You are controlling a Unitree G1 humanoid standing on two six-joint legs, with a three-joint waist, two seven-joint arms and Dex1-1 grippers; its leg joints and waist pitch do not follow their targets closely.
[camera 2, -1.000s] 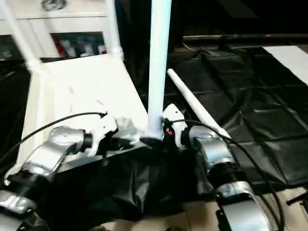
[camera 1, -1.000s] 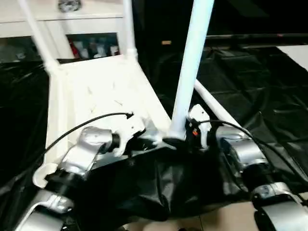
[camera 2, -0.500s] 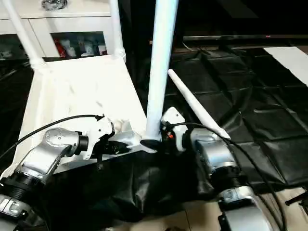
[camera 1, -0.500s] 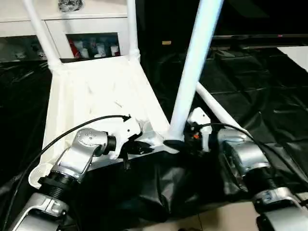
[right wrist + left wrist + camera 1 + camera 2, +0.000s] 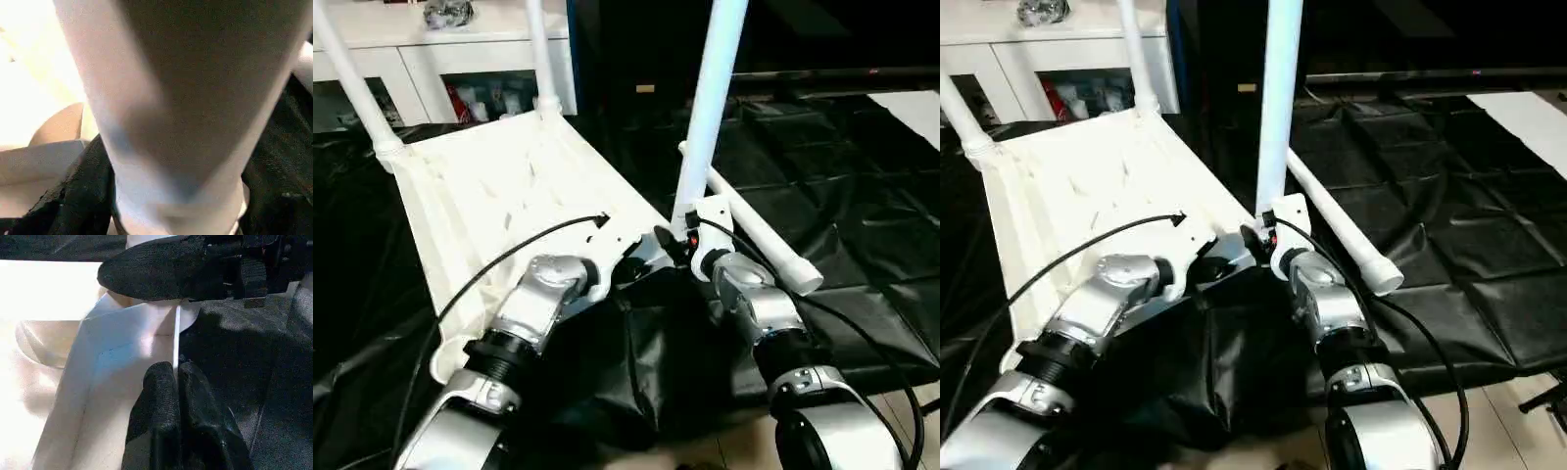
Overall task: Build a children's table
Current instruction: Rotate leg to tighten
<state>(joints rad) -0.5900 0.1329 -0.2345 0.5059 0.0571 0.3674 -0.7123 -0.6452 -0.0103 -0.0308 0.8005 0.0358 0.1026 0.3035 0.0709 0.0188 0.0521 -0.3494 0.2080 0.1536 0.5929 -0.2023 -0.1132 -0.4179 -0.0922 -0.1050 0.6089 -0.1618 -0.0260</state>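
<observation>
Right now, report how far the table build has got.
Done: two legs stand in the far corner sockets of the upturned top. In hand: the right hand is at the base of a third leg standing upright at the near corner, while the left hand is shut, pinching the top's thin edge. Left: seat that leg, then fit the fourth leg lying on the black sheet.

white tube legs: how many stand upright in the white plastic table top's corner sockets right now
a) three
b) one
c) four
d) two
a) Two legs stand at the far corners, a third leg at the near corner by the right gripper; the fourth leg lies on the black sheet.
</observation>
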